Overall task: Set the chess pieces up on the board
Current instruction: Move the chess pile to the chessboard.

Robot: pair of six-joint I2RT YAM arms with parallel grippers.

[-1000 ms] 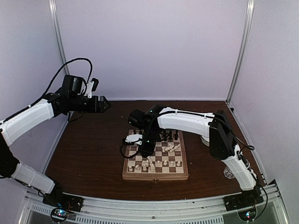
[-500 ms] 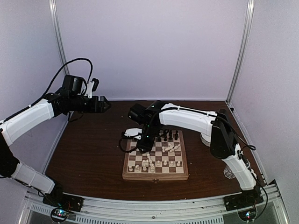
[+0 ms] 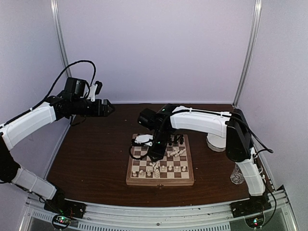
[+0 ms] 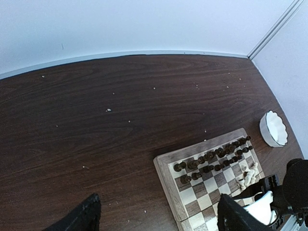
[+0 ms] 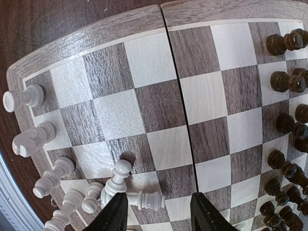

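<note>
On the brown table point(image 3: 91, 159), the board point(image 3: 161, 182) lies at centre; left gripper point(image 3: 109, 108) hangs at ten o'clock, jaws spread wide; right gripper point(image 5: 159, 199) hovers over the board, jaws apart; chess pieces point(image 5: 144, 199) crowd its twelve and six o'clock edges

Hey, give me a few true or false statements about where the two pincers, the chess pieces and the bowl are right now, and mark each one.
1. The right pincer hovers over the chessboard with its jaws apart. True.
2. The left pincer grips a dark piece. False: it is open and empty, raised above the table, away from the board.
3. A white chess piece lies on its side close to the right pincer's fingers. True.
4. The white bowl stands on the chessboard. False: it stands on the table beside the board.
</note>
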